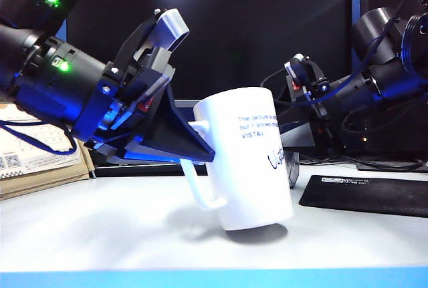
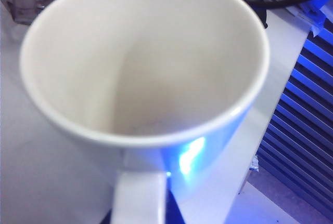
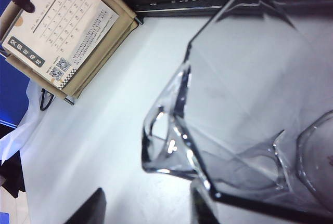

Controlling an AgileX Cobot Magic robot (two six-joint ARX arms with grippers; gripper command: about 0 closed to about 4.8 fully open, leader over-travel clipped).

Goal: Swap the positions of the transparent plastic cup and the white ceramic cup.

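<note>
glossy white ceramic cup [image 1: 251, 161], one, tilts in the left gripper [image 1: 194, 142], jaws pinching its handle. one faceted transparent plastic cup [image 3: 250, 104] sits at the right gripper [image 3: 145, 208], jaws spread.

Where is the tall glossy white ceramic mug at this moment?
In the exterior view the tall glossy white ceramic mug is at the middle of the table, tilted and lifted on one side, with the left gripper shut on its handle.

Left claw [image 1: 194, 142] clamped; right claw [image 3: 148, 208] parted.
</note>
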